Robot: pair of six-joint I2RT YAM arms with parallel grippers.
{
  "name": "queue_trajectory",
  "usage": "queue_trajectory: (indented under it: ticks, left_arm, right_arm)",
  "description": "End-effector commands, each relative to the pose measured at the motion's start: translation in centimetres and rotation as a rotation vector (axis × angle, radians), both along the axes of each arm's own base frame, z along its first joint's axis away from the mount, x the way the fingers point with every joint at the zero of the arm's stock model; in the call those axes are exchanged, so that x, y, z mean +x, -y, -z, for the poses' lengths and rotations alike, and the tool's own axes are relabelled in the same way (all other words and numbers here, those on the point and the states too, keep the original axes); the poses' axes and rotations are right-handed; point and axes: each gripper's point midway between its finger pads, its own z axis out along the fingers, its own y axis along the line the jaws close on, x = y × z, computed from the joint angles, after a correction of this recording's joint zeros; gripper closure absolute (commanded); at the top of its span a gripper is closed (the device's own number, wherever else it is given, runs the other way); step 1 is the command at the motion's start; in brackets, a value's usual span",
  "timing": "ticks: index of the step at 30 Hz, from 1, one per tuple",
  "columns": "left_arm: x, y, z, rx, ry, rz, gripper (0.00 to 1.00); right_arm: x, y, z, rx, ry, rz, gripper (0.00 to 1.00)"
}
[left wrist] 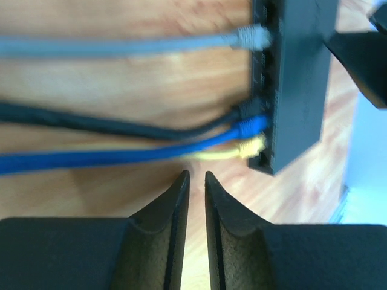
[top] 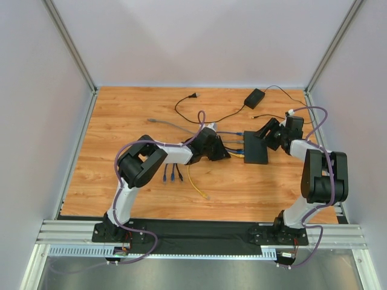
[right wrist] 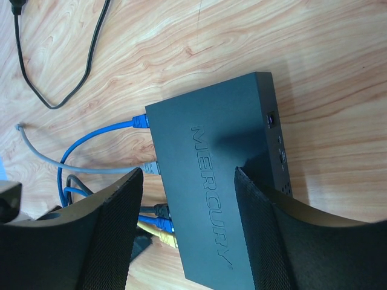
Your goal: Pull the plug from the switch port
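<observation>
The black switch (top: 255,150) lies flat right of centre, its port edge facing left; it also shows in the left wrist view (left wrist: 299,78) and the right wrist view (right wrist: 205,181). A grey plug (left wrist: 253,37), a black plug (left wrist: 248,109), a blue plug (left wrist: 251,125) and a yellow plug (left wrist: 251,147) sit in its ports. A further blue plug (right wrist: 140,121) sits at the far end. My left gripper (top: 225,152) (left wrist: 193,176) is almost shut and empty, just short of the yellow plug. My right gripper (top: 267,136) (right wrist: 188,175) is open over the switch's top.
A small black power adapter (top: 254,96) with a thin cord and wall plug (top: 192,96) lies at the back. Loose cable ends (top: 172,175) and a yellow cable (top: 196,184) trail toward the front. A grey cable end (top: 151,121) lies left. Walls enclose the table.
</observation>
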Motion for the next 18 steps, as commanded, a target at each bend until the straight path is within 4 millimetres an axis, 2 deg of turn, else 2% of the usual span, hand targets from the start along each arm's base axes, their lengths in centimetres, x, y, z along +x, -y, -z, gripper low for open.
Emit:
queue_trajectory:
  ticks: [1,2,6,11,17,18]
  left_arm:
    - [-2.0,1.2,-0.5,-0.100,-0.006,0.014,0.75]
    - [-2.3,1.4,-0.6,-0.121,-0.009,0.010,0.74]
    - [-2.6,1.9,-2.4,-0.222,0.033,-0.028,0.44]
    - [-2.5,2.2,-3.2,-0.274,0.021,-0.123,0.44]
    - [-2.1,3.4,-2.2,-0.379,-0.086,-0.236,0.48]
    - [-2.0,3.7,-2.4,-0.394,-0.106,-0.248,0.51]
  right_arm:
    - [0.5,-0.2,0.2,0.004,0.011,-0.004,0.36]
    - [0.4,-0.4,0.3,0.012,0.008,-0.014,0.36]
    - [-0.1,-0.3,0.8,0.001,-0.025,-0.008,0.37]
    - [-1.0,-0.5,1.1,-0.048,-0.099,-0.024,0.39]
    - [-1.7,0.3,1.4,-0.119,-0.158,-0.032,0.41]
    - [-1.6,0.4,1.5,-0.127,-0.165,-0.032,0.41]
